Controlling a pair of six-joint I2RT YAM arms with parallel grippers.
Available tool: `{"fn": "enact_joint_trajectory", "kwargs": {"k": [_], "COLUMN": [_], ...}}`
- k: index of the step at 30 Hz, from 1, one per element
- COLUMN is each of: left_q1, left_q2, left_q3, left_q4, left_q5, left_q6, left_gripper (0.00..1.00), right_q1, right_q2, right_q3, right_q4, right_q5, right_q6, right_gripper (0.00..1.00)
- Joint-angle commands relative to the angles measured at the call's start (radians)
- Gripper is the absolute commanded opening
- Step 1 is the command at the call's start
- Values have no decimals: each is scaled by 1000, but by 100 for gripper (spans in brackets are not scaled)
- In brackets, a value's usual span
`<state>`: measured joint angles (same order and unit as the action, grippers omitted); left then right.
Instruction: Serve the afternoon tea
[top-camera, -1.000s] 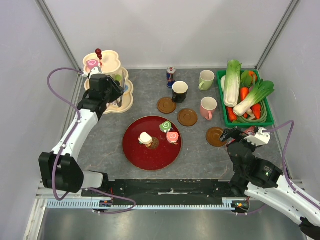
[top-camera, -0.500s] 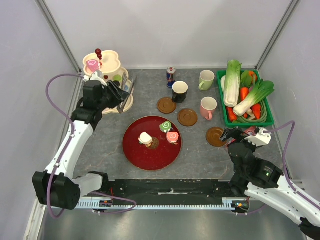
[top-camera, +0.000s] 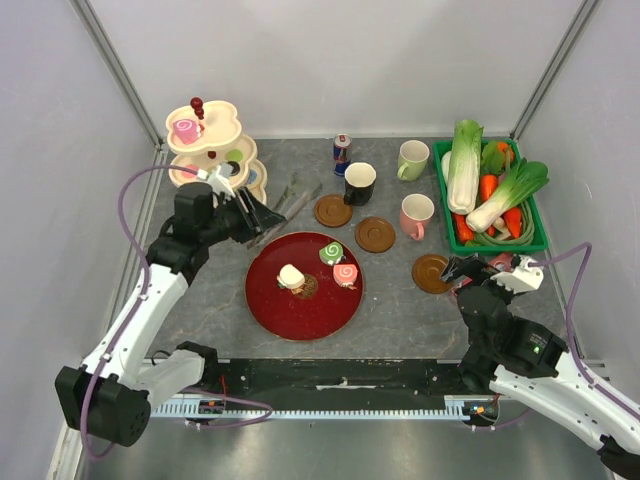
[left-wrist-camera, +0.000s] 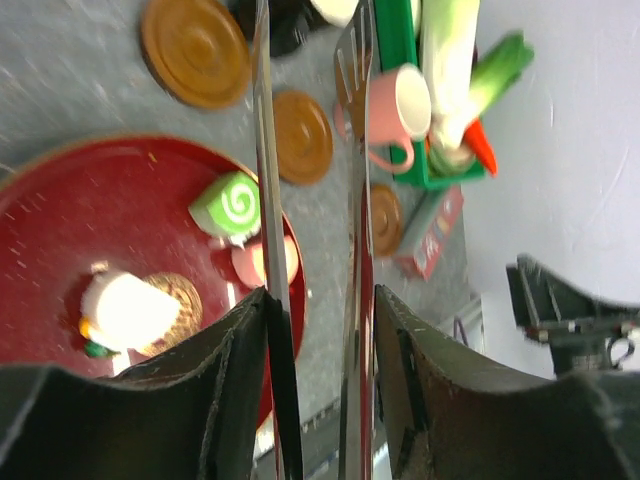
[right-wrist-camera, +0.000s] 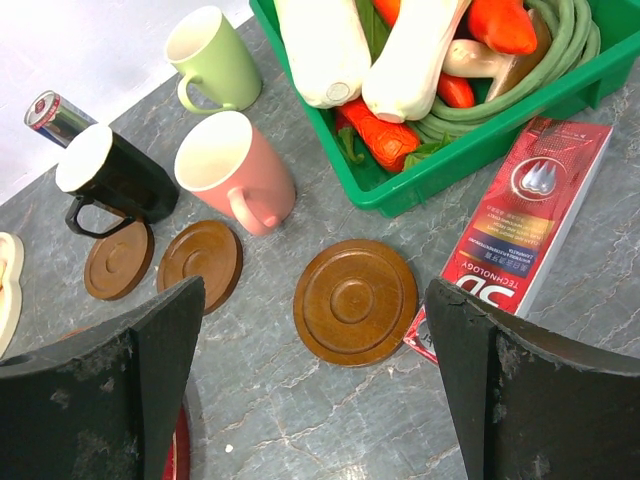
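Bearing toy pastries (top-camera: 331, 252), red plate (top-camera: 290, 318); left gripper (top-camera: 258, 213) clamped on metal tongs (top-camera: 295, 198), right gripper (top-camera: 465, 270) spread wide.

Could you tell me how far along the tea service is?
Done: a pink roll sits on the tiered stand. In hand: the left gripper holds tongs near the red plate. Left: three pastries on it, and three mugs stand off their coasters.
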<state>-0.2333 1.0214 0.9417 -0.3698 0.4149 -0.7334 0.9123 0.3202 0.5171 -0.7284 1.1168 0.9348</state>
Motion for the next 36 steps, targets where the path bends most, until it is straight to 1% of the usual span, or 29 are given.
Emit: {"fn": "enact_joint_trajectory", "kwargs": {"k": [1, 4, 7, 12, 14, 19, 22, 26, 30, 36], "left_q1": [-107, -136, -141, -144, -144, -144, -144, -144, -144, -144], "left_q2": [-6, -1, -29, -86, -99, -98, -77, -55, -35, -21], "left_q3": [-24, -46, -98, -191, -222, -297, -323, -362, -389, -402], "left_q4": [-56, -87, -92, -90, -87, -21, -1, 71, 146, 200], "left_q5": [42, 12, -4, -4, -5, 27, 58, 93, 120, 159], "left_q6": [6, 8, -14, -78, -125, -237, -277, -336, -383, -423], "left_gripper": [51, 51, 51, 51, 51, 50, 50, 49, 48, 45], "right_q1": [0, 0, 0, 0, 0, 0, -1, 0, 0, 0], "right_q2": [-18, -27, -32, -27, -27, -32, -33, -36, -40, -41], "right_q3": [0, -3, -5, -9, -9, -9, -8, -12, -12, -14], "right_q4": [1, 3, 6, 9, 9, 11, 11, 12, 14, 17], "right_q5": [29, 28, 25, 18, 17, 17, 14, 15, 17, 17], "right_q6": [19, 19, 18, 16, 16, 16, 16, 15, 13, 13], "right_gripper": [98, 98, 98, 98, 98, 98, 98, 98, 98, 98]}}
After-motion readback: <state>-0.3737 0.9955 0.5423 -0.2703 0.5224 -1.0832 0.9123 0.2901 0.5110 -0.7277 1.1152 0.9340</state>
